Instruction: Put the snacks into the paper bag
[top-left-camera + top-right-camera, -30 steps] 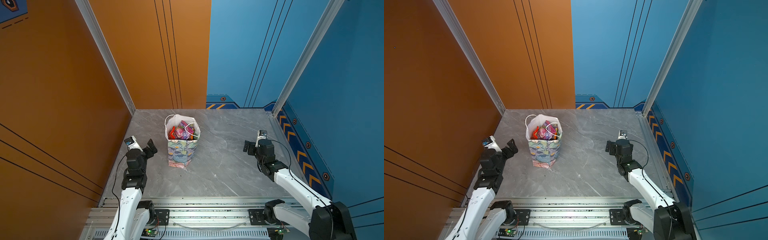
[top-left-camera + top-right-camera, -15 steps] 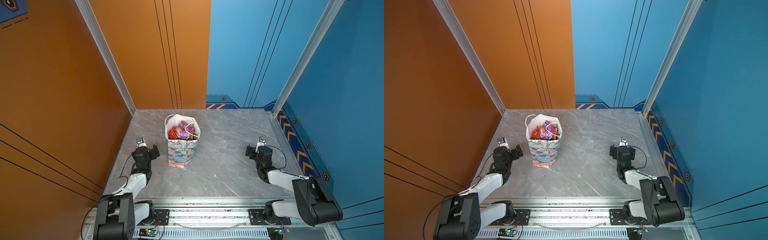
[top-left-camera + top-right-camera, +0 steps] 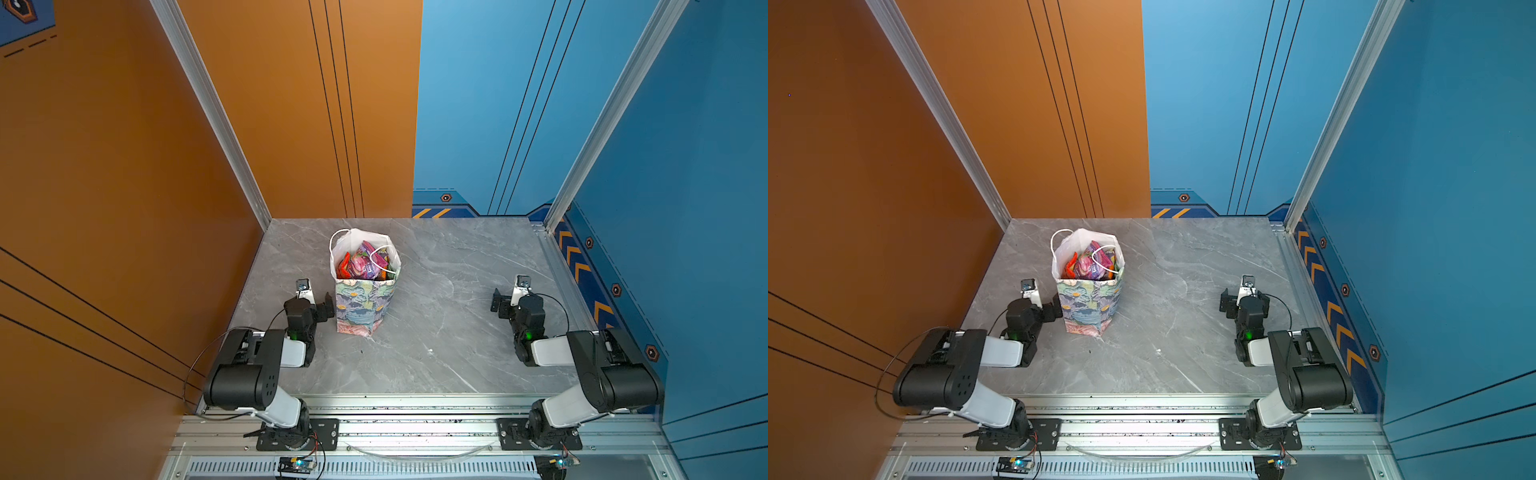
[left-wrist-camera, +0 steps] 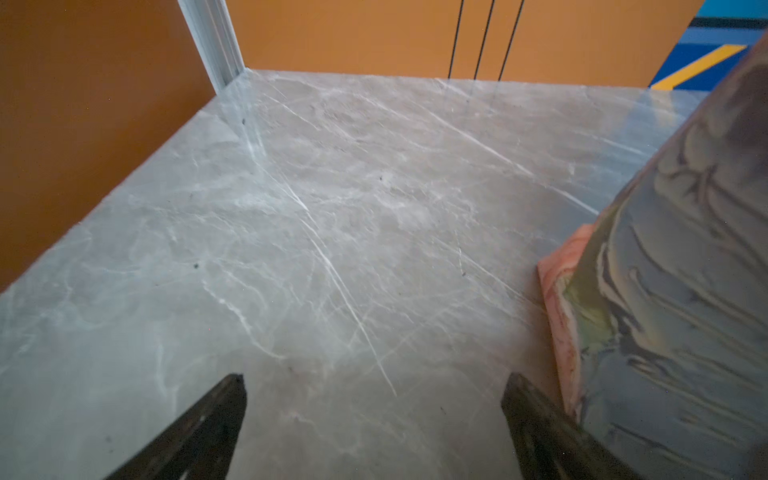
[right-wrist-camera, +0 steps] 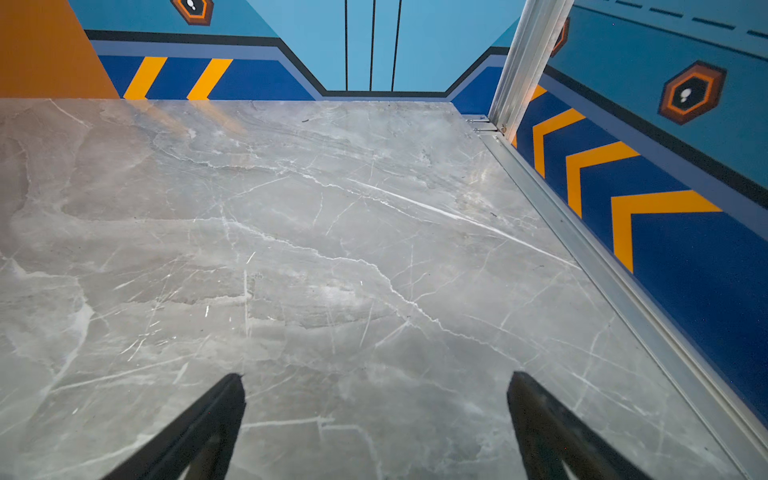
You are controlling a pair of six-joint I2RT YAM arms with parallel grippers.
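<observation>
Find the tall paper gift bag point(image 3: 363, 307) with painted blue-purple flowers and white cord handles standing upright on the grey marble-look tabletop point(image 3: 436, 340), toward the back left, with crinkly plastic snack packets point(image 3: 361, 264) in pink, purple, red and orange piled inside up near the rim. Find the black left gripper point(image 4: 374, 380) low over the tabletop, fingers spread wide apart and holding nothing, one finger just beside the bottom of the bag. Find the black right gripper point(image 5: 374, 376) well apart from the bag, near the blue wall point(image 5: 685, 249), fingers spread wide too, holding nothing.
</observation>
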